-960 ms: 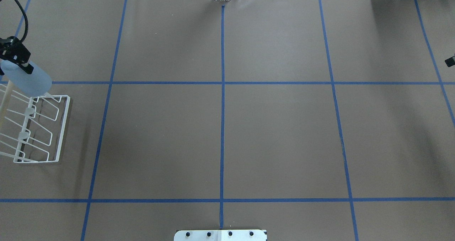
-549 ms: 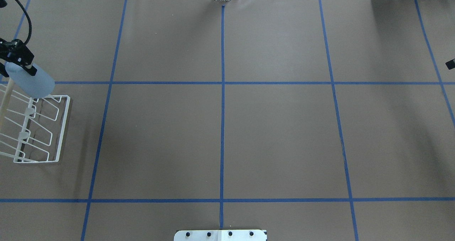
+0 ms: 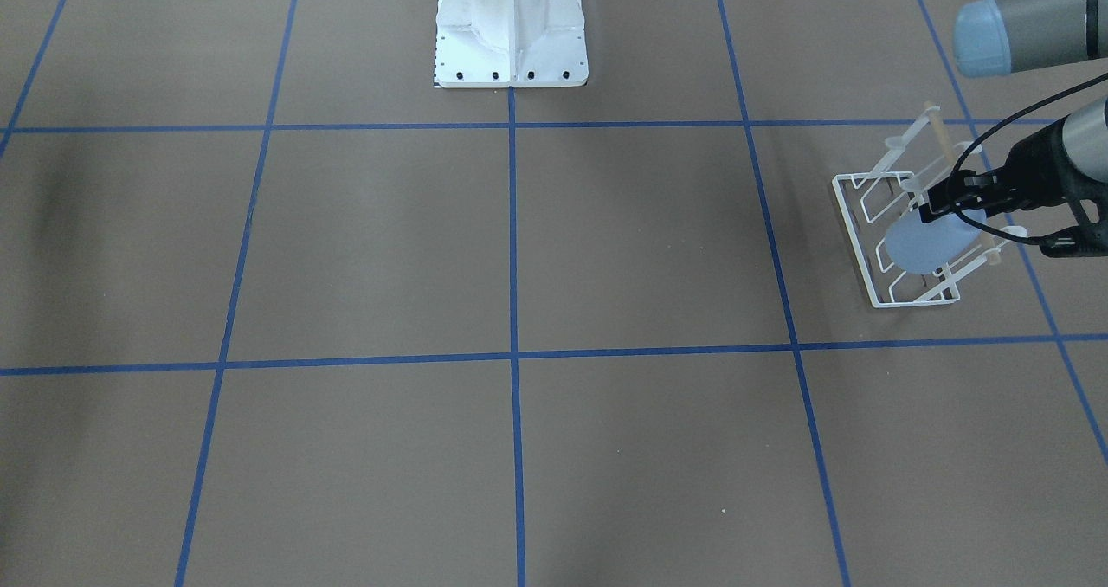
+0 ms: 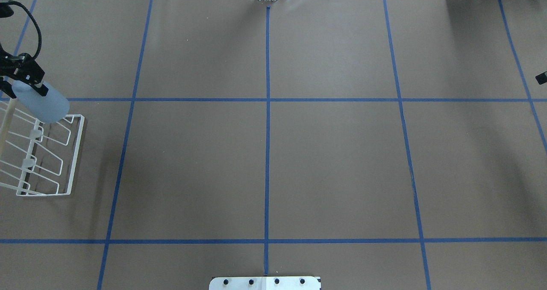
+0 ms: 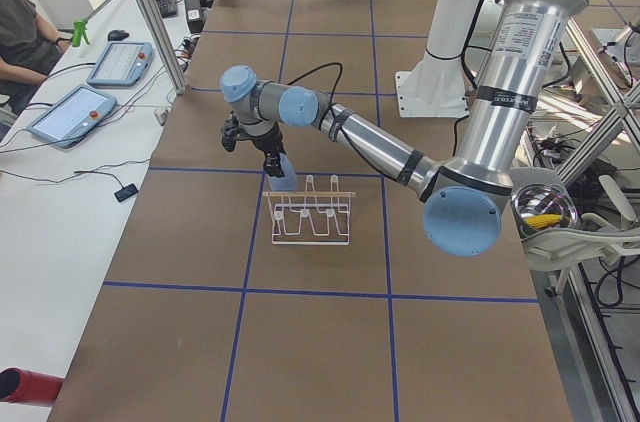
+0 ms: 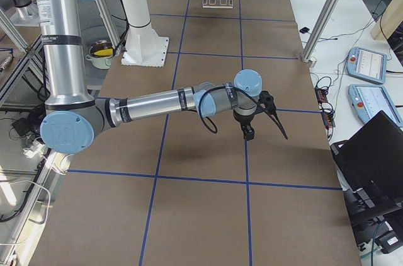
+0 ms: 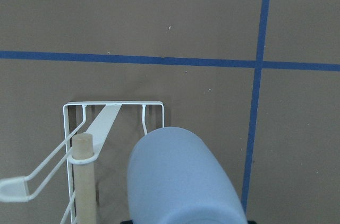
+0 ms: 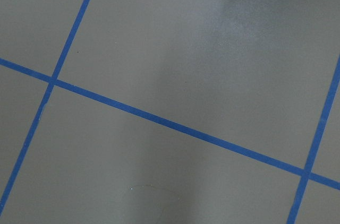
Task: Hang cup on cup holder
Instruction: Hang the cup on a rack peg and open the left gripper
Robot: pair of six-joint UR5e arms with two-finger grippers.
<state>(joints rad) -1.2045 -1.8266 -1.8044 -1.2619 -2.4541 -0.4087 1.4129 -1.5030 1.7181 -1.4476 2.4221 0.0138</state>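
My left gripper point(image 4: 27, 84) is shut on the light blue cup point(image 4: 45, 105) and holds it tilted above the far end of the white wire cup holder point(image 4: 76, 153). In the front-facing view the cup point(image 3: 926, 242) hangs over the rack point(image 3: 853, 223), with the gripper point(image 3: 952, 210) just behind it. The left wrist view shows the cup point(image 7: 180, 181) beside the wooden rod point(image 7: 84, 176) and above the rack's end wire point(image 7: 111, 105). Only a black tip of my right gripper point(image 4: 542, 77) shows at the overhead view's edge. It hangs over bare table point(image 6: 249, 130), and I cannot tell if it is open or shut.
The brown table cover point(image 4: 333, 166) carries a grid of blue tape lines. The white robot pedestal point(image 3: 511, 33) stands at the robot's side of the table. An operator and tablets sit beyond the far edge point(image 5: 95, 82).
My left gripper has carried the cup slightly to the right and lower, closer to the rack's far end. The right gripper's tip has barely shifted.
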